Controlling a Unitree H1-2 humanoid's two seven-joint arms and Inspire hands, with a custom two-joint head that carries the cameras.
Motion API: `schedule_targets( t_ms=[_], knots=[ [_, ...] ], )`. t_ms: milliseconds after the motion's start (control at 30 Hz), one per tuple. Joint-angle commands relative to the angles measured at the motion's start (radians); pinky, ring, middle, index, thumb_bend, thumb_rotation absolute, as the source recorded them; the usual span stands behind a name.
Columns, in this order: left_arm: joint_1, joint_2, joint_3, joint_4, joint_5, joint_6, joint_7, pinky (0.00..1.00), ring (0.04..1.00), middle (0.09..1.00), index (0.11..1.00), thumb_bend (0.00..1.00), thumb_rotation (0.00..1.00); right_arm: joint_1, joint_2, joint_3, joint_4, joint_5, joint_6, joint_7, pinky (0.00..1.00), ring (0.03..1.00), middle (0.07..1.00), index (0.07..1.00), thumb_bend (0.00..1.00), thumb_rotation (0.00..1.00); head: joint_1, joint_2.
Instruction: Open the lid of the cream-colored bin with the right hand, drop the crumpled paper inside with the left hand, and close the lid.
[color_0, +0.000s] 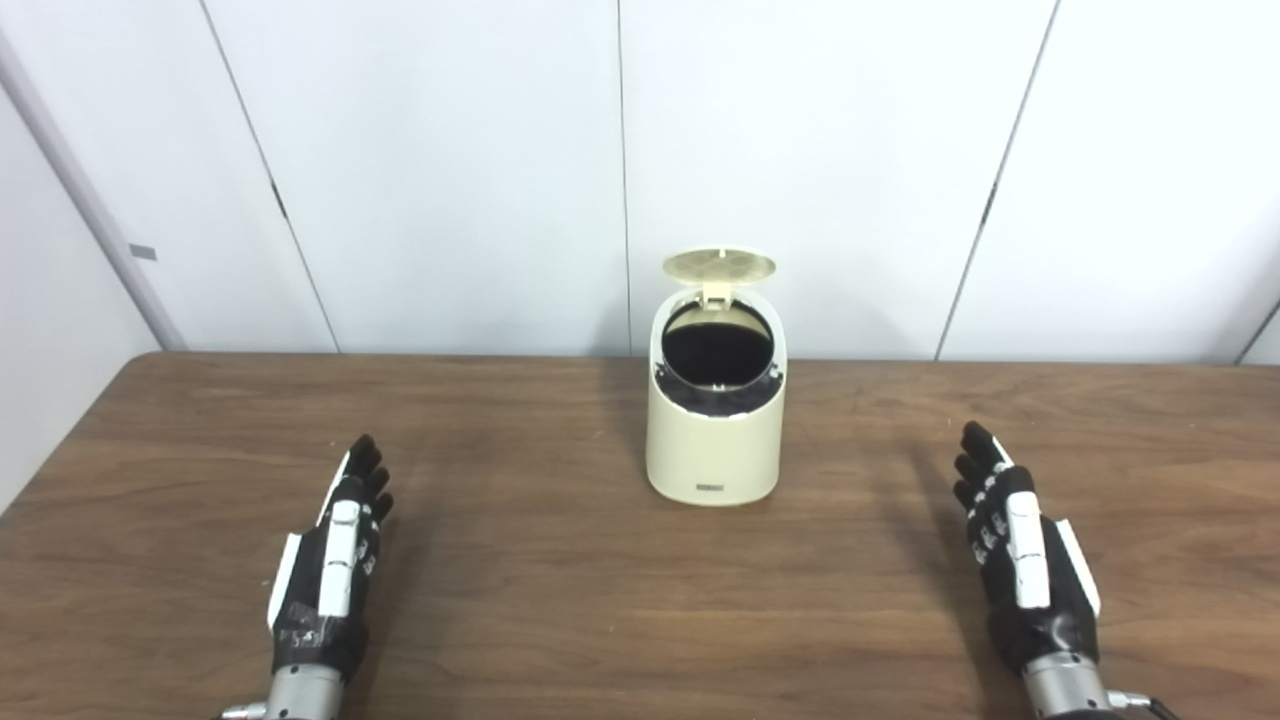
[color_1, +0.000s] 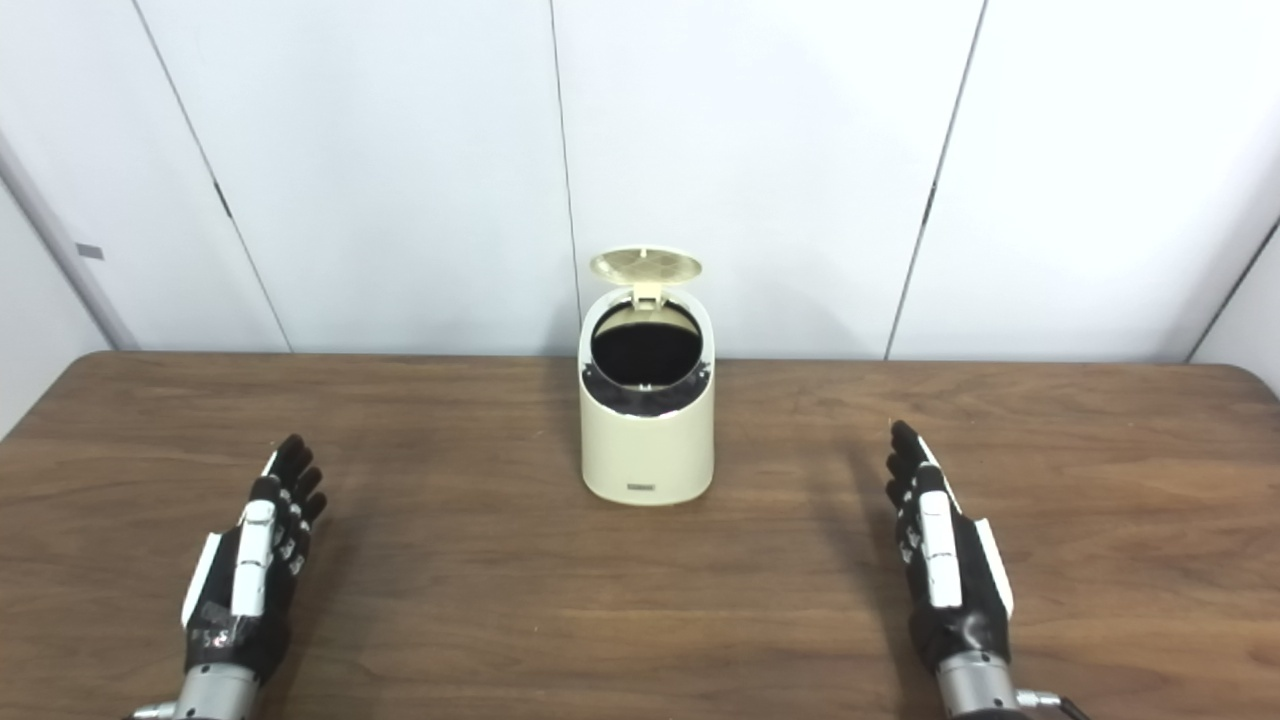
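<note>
One cream-colored bin stood upright at the middle of the wooden counter, near its far edge, its single lid raised on the rear hinge and the dark opening exposed. No crumpled paper was visible on the counter or in either hand; whether it lay inside the bin could not be told. Two hands were present: the left hand and the right hand, each released, fingers extended, holding nothing, well apart from the bin on either side. Judged from this, closing the lid remained; that calls for the right hand to reach over and press the lid forward.
</note>
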Motion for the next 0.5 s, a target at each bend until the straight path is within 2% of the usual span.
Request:
schedule_targets(
  t_ms=[0,133,267,467],
  knots=[
    [-0.002,0.009,0.004,-0.021,-0.013,-0.026,-0.01,1.0,1.0,1.0,1.0,0.55,0.9,0.023,-0.005,-0.008,-0.023,0.003,-0.028,0.002,1.0,0.976,0.974,0.938,0.48,0.97,-0.001,0.0],
    [-0.003,0.01,0.003,-0.018,-0.011,-0.026,-0.01,1.0,1.0,1.0,1.0,0.55,0.9,0.034,-0.009,-0.011,-0.049,-0.008,-0.008,-0.008,1.0,0.979,0.973,0.931,0.48,0.96,-0.016,0.014],
    [-0.004,0.01,0.004,-0.017,-0.008,-0.025,-0.007,1.0,1.0,1.0,1.0,0.56,0.9,0.037,-0.016,-0.012,-0.049,-0.015,-0.015,-0.007,1.0,0.979,0.973,0.929,0.49,0.96,-0.021,0.023],
    [0.004,0.02,0.002,-0.018,-0.013,-0.019,-0.013,1.0,1.0,1.0,1.0,0.57,0.9,0.037,-0.016,-0.018,-0.044,-0.021,-0.017,-0.014,1.0,0.976,0.969,0.922,0.47,0.97,-0.025,0.021]
  ],
)
